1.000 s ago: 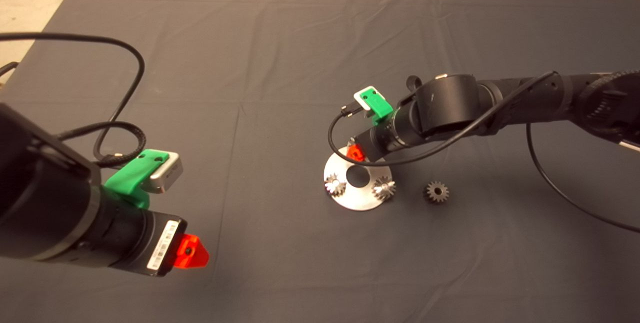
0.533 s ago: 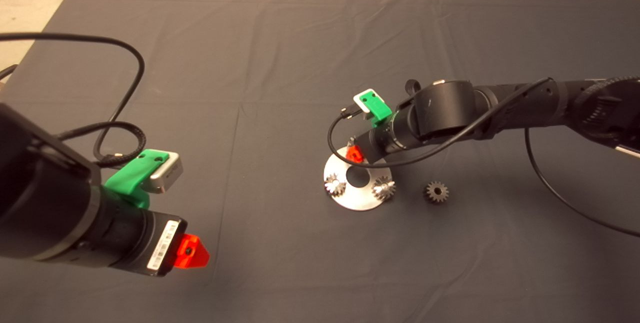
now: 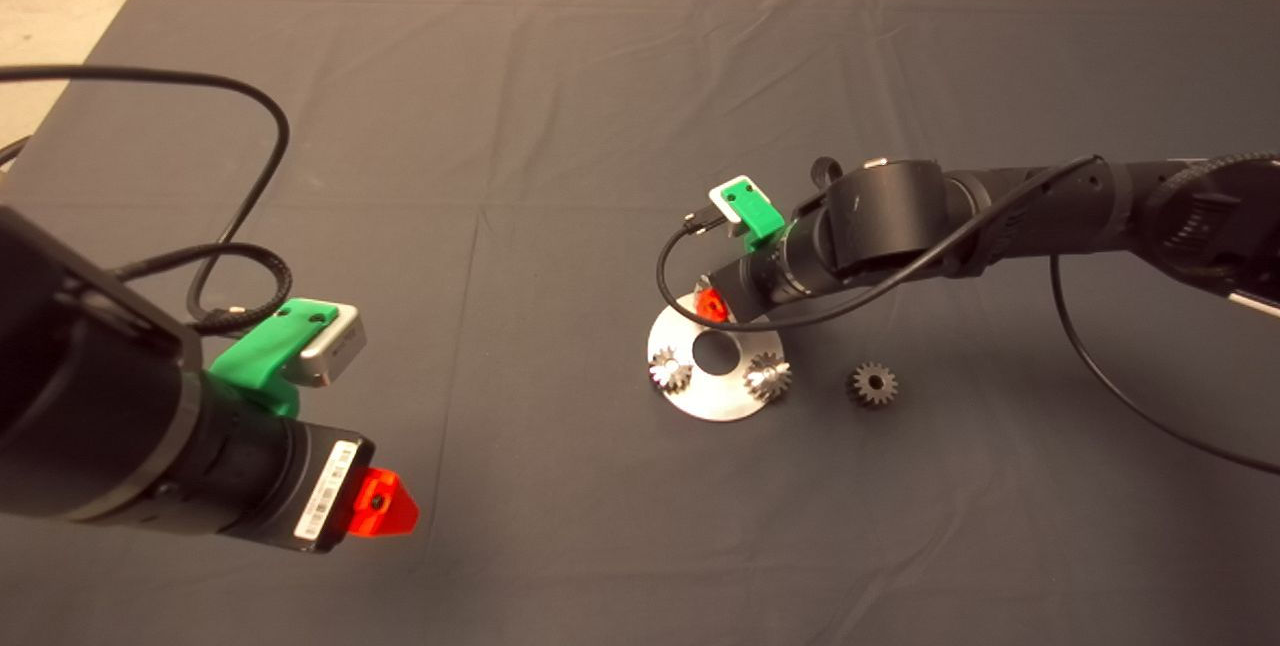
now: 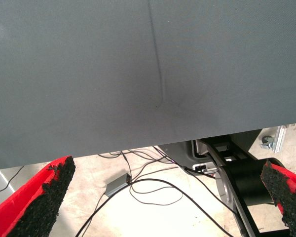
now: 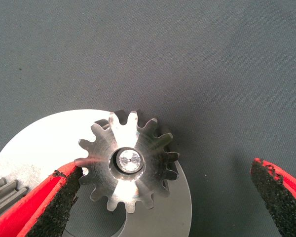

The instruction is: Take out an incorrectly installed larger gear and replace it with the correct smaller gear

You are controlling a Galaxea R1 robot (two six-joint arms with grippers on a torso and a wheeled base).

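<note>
The right gripper (image 5: 165,197) has lowered slightly, jaws apart, one pad touching the larger gear (image 5: 128,160) on the plate (image 3: 712,396). Left gripper (image 4: 163,202) waits, open.

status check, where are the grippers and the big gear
Right gripper open over the larger gear, still seated on the round plate; one pad at its teeth. Left gripper parked open, lower left. Smaller gear waits on the mat. Nothing blocking.
</note>
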